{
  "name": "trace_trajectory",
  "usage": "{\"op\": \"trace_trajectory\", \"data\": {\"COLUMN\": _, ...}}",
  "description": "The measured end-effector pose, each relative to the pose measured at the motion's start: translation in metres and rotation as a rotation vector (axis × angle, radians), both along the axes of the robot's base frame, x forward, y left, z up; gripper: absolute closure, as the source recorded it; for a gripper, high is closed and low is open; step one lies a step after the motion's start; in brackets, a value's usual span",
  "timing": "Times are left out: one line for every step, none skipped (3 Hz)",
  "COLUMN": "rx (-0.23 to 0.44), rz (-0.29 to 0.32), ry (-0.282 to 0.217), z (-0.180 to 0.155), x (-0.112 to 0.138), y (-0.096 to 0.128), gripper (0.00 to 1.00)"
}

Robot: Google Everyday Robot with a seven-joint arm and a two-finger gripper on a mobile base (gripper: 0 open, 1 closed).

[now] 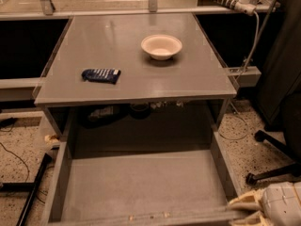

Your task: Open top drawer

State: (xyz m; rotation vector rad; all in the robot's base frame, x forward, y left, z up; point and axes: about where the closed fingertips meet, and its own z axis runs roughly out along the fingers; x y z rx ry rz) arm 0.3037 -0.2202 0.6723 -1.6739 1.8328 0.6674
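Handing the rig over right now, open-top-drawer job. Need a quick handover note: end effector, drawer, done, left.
End effector: bottom right of the view, at the right end of the top drawer's front edge.
Top drawer: pulled well out from under the tabletop, front edge at the bottom of the view; handle out of view.
Tabletop: white bowl and dark blue packet sit on it, not part of the job.
Done: drawer looks open.
Left: probably just back the end effector away from the drawer front without nudging it.
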Motion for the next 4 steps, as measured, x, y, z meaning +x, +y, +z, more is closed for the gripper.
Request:
{"op": "trace_trajectory", "data": {"rx": 0.000, "rz": 0.000, "ry": 0.000, "z": 0.0000, "x": -0.0014, "y": 0.0006, "gripper": 0.57}}
{"op": "trace_trajectory", "data": {"rx": 0.000, "rz": 0.000, "ry": 0.000, "z": 0.0000, "x": -0.0014, "y": 0.0006, "gripper": 0.34}}
{"op": "trace_trajectory", "data": {"rx": 0.000, "rz": 0.000, "ry": 0.000, "z": 0.0000, "x": -0.0014, "y": 0.0006, "gripper": 0.11}}
{"op": "trace_trajectory", "data": {"rx": 0.000, "rz": 0.000, "ry": 0.000, "z": 0.0000, "x": -0.0014, "y": 0.0006, "gripper": 0.00}}
